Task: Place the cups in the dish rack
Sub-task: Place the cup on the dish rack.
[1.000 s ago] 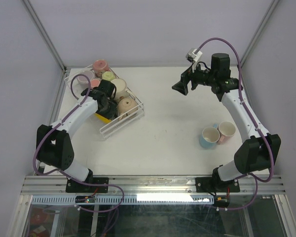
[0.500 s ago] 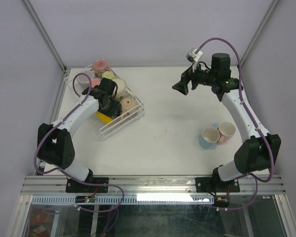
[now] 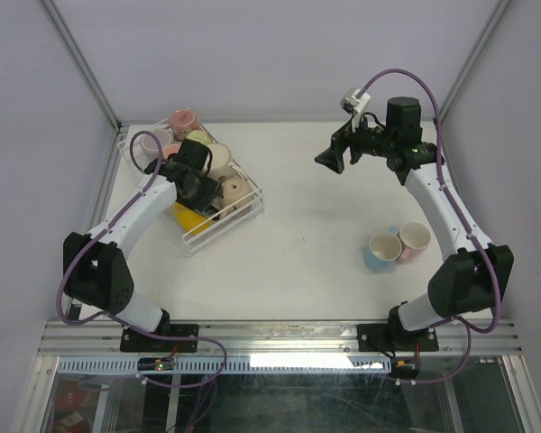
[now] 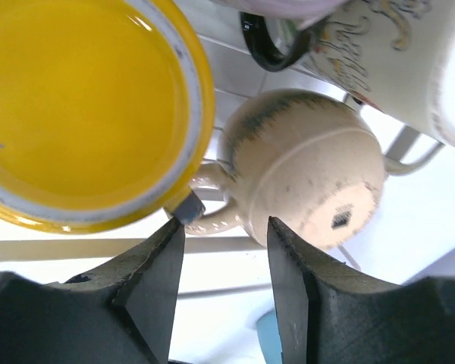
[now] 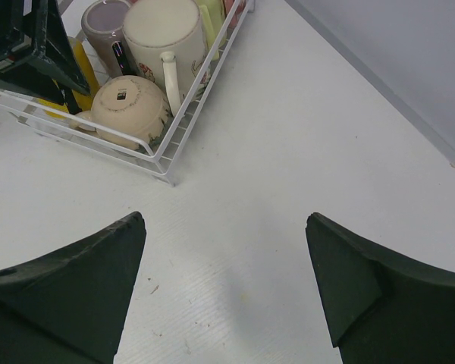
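The dish rack (image 3: 243,213), a white wire tray, stands at the back left and holds several cups: pink (image 3: 184,120), green (image 3: 198,138), cream (image 3: 219,159), beige upturned (image 3: 233,192), yellow (image 3: 191,219), lilac (image 3: 150,143). My left gripper (image 3: 201,192) hangs open and empty over the rack. In the left wrist view it (image 4: 224,235) sits between the yellow cup (image 4: 76,98) and the beige cup (image 4: 311,178). My right gripper (image 3: 329,161) is open and empty, high over the table's back middle. A light blue cup (image 3: 381,252) and a pale pink cup (image 3: 415,237) stand together on the table at the right.
The right wrist view shows the rack's near corner (image 5: 167,168), with bare white table under my right gripper (image 5: 224,227). Grey walls and metal frame posts close the back and sides. The arm bases sit at the near edge.
My left gripper has drawn back and up from the yellow cup, which now shows more fully in the rack. The right arm has not moved.
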Controlling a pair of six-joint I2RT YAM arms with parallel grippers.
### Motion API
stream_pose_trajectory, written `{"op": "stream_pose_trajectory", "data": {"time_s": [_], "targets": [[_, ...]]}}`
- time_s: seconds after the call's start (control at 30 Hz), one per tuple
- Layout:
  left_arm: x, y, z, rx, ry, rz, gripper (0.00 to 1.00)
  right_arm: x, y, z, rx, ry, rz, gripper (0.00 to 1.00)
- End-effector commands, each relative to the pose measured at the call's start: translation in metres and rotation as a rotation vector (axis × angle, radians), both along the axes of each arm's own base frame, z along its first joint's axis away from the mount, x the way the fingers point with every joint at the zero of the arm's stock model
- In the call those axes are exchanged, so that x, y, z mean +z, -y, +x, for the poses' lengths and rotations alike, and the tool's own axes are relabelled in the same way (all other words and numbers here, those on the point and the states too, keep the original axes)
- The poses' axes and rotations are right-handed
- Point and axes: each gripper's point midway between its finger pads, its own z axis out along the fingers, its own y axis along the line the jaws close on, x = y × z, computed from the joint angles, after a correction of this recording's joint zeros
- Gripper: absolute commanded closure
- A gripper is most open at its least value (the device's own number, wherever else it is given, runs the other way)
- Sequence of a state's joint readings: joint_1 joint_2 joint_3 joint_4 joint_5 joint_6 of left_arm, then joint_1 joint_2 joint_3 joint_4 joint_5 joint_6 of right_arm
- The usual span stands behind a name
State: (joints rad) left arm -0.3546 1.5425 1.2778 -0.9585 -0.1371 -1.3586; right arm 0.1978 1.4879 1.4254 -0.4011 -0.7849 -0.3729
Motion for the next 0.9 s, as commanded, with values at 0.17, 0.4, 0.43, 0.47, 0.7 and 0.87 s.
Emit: {"op": "stream_pose_trajectory", "data": {"time_s": [0.17, 0.4, 0.43, 0.47, 0.7, 0.87], "targets": [[0.088, 0.014, 0.006, -0.192, 0.263, -0.04, 0.48, 0.03, 0.001, 0.002, 0.0, 0.095, 0.022, 0.1], [0.139, 0.02, 0.006, -0.778, 0.622, 0.203, 0.24, 0.029, 0.002, 0.0, -0.002, 0.094, 0.021, 0.1], [0.147, 0.021, 0.003, -0.885, 0.678, 0.256, 0.19, 0.029, 0.002, -0.001, -0.001, 0.093, 0.021, 0.1], [0.151, 0.019, 0.0, -0.996, 0.718, 0.319, 0.15, 0.028, 0.002, -0.001, -0.002, 0.091, 0.02, 0.1], [0.109, -0.039, -0.02, -1.331, 0.399, 0.517, 0.11, 0.029, 0.002, -0.003, -0.001, 0.092, 0.024, 0.1], [0.092, -0.057, -0.021, -1.378, 0.358, 0.53, 0.1, 0.028, 0.002, -0.005, 0.0, 0.088, 0.028, 0.11]]}}
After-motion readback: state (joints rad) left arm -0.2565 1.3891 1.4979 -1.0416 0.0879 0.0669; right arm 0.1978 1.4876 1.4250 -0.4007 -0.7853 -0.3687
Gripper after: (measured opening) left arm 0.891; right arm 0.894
